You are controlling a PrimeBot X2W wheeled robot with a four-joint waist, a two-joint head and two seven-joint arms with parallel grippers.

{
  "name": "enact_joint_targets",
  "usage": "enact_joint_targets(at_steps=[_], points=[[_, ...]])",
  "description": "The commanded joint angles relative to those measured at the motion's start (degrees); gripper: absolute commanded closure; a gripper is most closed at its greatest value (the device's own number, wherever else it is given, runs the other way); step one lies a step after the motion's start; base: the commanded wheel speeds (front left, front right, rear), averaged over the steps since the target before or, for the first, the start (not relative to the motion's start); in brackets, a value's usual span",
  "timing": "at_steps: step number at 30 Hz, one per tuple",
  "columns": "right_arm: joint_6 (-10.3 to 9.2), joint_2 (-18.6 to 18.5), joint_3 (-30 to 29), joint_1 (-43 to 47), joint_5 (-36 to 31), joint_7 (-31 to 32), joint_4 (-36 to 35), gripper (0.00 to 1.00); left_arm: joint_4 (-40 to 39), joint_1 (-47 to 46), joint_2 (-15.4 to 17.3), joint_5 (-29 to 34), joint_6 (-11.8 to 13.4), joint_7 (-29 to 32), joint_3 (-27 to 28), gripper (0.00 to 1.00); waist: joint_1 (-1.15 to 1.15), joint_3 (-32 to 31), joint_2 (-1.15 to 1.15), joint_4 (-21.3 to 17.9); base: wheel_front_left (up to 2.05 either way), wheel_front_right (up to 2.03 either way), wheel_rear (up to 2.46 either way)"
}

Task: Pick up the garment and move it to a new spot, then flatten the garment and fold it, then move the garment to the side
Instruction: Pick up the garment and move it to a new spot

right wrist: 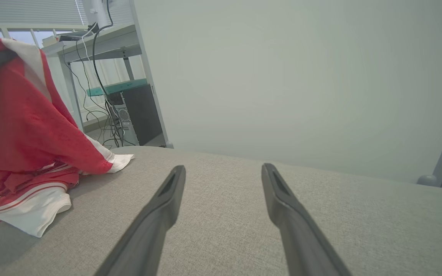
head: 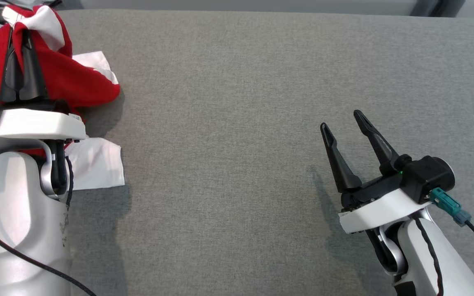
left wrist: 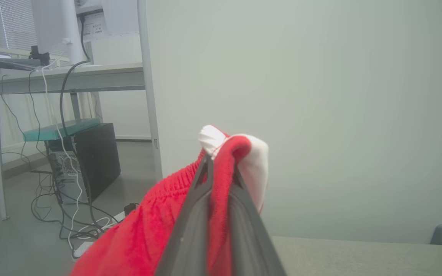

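Garment (head: 68, 78), red and white, hangs pinched in the left hand (head: 21, 35) at the desk's (head: 237, 123) left edge. Right hand (head: 340, 119), wide and empty, sits well apart.

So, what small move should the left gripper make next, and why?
Probably lift a bit higher, then carry toward the middle of the table. The left gripper is shut on the garment, but the cloth's lower part lies bunched on the table.
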Motion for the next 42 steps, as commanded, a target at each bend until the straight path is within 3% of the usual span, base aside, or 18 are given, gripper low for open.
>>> enact_joint_targets(at_steps=[1, 9, 29, 35, 42], points=[[0.08, 0.57, 0.36, 0.65, 0.28, -0.67, -1.75, 0.0, -2.6, 0.18, 1.87, 0.46, -0.56, -0.26, 0.84, 1.0, 0.0, -1.31, 0.0, -1.48, 0.0, 0.0, 0.0], [0.08, 1.63, -2.65, 2.78, 0.15, -0.67, -2.23, 0.0, -4.73, 0.58, 0.97, 0.62, -2.8, -0.26, -4.15, 1.0, 0.0, -4.09, 0.0, -6.61, 0.0, 0.0, 0.0], [0.08, 2.64, -4.8, 5.79, 1.26, -0.67, -3.06, 0.0, -7.88, -4.08, -0.54, -1.07, -4.21, 3.17, -14.27, 1.0, 0.0, -6.96, 0.0, -22.87, 0.0, 0.0, 0.0], [0.08, 2.64, -4.85, 5.97, 1.97, -0.67, -3.28, 0.0, -7.74, -3.23, -1.05, -2.15, -4.24, 3.71, -16.64, 1.0, 0.0, -6.76, 0.0, -24.87, 0.0, 0.0, 0.0], [0.08, 2.65, -5.06, 6.51, 2.41, -0.67, -3.42, 0.0, -3.85, 2.46, -1.38, -5.14, -3.96, 3.85, -17.44, 1.0, 0.0, -6.48, 0.0, -24.53, 0.0, 0.0, 0.0]])
